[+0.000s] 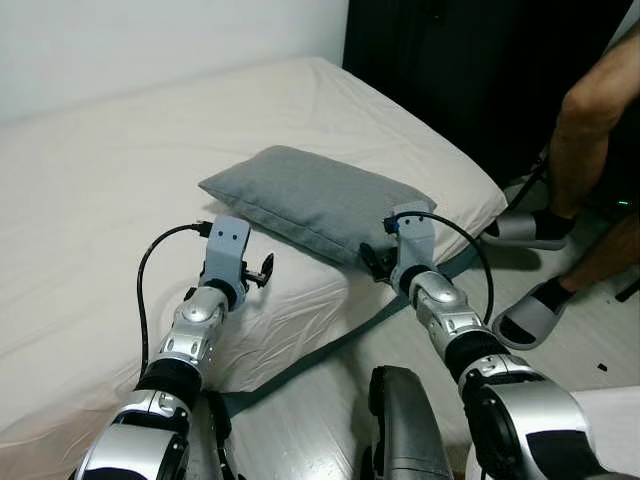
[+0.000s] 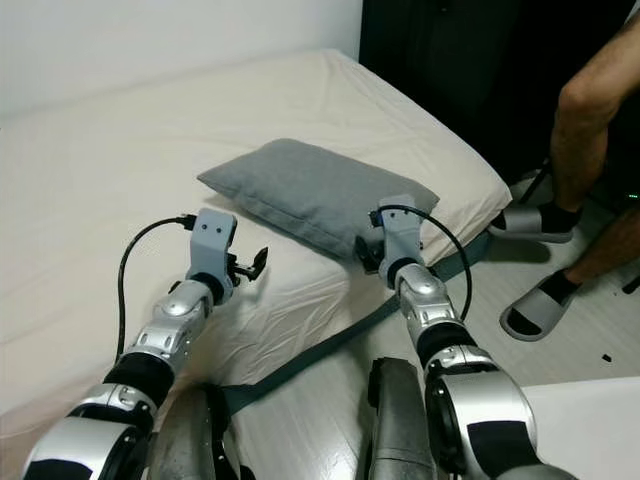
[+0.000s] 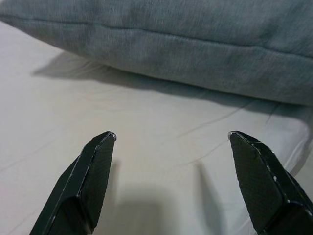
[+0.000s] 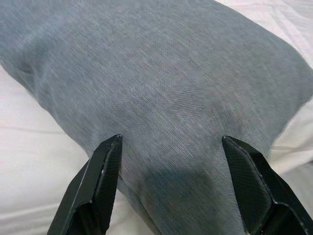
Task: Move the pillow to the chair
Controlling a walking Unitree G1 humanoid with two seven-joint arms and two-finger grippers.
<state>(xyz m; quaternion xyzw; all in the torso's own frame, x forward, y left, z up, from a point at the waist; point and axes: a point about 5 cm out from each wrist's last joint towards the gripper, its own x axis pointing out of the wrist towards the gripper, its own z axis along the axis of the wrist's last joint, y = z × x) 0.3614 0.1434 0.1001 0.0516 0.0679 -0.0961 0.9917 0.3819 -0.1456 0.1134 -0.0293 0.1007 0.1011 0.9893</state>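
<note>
A flat grey pillow [image 1: 312, 200] lies near the foot edge of a bed [image 1: 110, 190] covered with a white sheet. My right gripper [image 4: 171, 139] is open at the pillow's near corner, its fingers spread over the grey fabric [image 4: 161, 73]. My left gripper [image 3: 171, 137] is open too, held low over the sheet a short way in front of the pillow's long seam [image 3: 176, 44], touching nothing. In the head views the left wrist [image 1: 228, 262] sits left of the pillow and the right wrist [image 1: 410, 245] is at its front right corner.
A person's legs [image 1: 590, 110] in grey slippers [image 1: 530, 312] stand on the pale floor to the right of the bed. A dark wardrobe [image 1: 470, 60] rises behind. The grey bed frame runs along the mattress edge near my body.
</note>
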